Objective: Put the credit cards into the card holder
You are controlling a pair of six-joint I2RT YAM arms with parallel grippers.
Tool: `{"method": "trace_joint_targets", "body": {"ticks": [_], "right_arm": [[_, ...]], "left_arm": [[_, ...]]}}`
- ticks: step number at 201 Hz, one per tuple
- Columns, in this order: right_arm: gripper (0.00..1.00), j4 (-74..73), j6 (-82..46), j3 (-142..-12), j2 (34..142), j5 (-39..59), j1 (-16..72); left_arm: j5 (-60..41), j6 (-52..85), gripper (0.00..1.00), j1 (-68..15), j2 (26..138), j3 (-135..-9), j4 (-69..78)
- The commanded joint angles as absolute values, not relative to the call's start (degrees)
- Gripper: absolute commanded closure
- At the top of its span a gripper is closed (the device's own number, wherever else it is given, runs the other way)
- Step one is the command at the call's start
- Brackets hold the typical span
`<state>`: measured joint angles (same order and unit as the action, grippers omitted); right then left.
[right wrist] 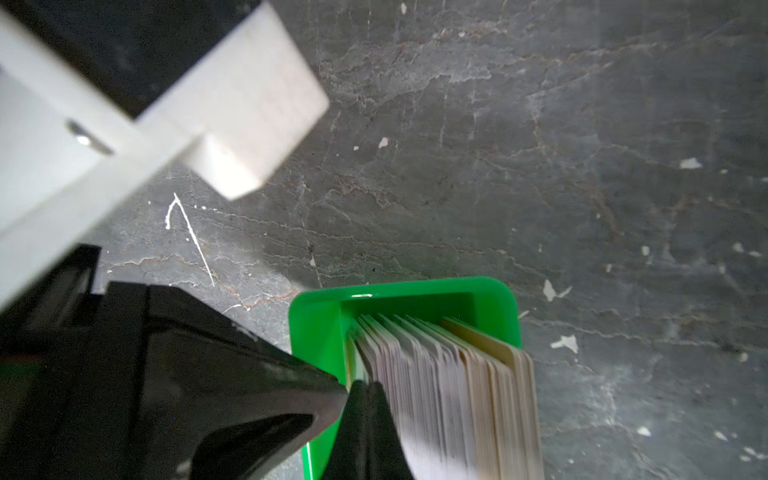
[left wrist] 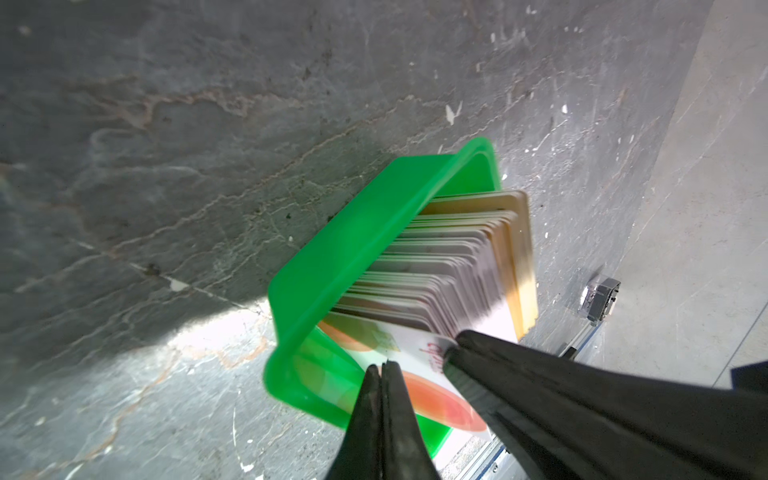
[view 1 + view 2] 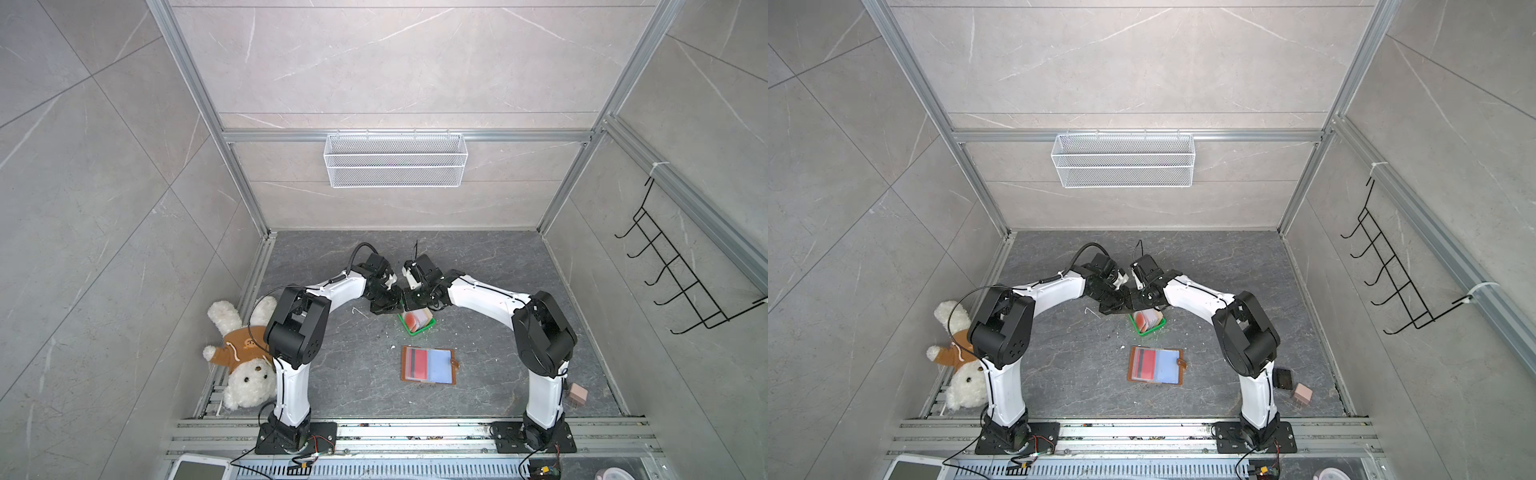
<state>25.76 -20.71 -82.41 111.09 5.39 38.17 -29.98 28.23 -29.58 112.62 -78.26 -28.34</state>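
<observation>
On the dark stone-look counter [image 3: 353,386], about midway back, I note a green tray [image 3: 415,331]. It holds the credit cards [image 3: 417,319], which stand on edge, fanned and leaning. In both top views the two arms meet over this tray.

Left tool [image 2: 382,368]: jaws pressed together with nothing between them, tips at the face of the front card. I cannot confirm contact.

Right tool [image 1: 361,388]: jaws likewise closed tight, tips at the top edge of that same front card. Whether the card is actually pinched I cannot tell. The two tools sit just beside each other.

Front card: whitish face with red-orange round blots and a line of red script [image 2: 434,353] next to the right tool's tips. The lettering is partly covered and I cannot read it. The rearmost cards look tan.

The card holder [image 3: 428,365] lies open and flat, apart from the tray and nearer the arm bases. Its left sleeve holds a red card with a dark stripe, its right sleeve shows bluish, and the snap strap projects from the right edge.

A plush bear [image 3: 245,374] in a brown top lies at the counter's left edge.
</observation>
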Motion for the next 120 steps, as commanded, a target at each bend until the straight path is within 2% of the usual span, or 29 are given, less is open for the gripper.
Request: {"method": "trace_joint_targets", "body": {"ticks": [1, 61, 120], "right_arm": [[1.0, 26.59, -20.47, -81.27, 106.53, 3.89, 38.09], [1.0, 25.08, -22.88, -74.91, 99.05, 2.51, 38.13], [1.0, 22.27, -30.23, -65.88, 88.34, 2.61, 36.44]], "left_arm": [[-29.97, 26.08, 0.95, -29.71, 108.01, -80.11, -29.27], [-33.35, 27.09, 0.89, -29.71, 99.79, -76.64, -25.8], [-38.06, 37.77, 0.83, -30.05, 85.48, -58.07, -7.8]]}}
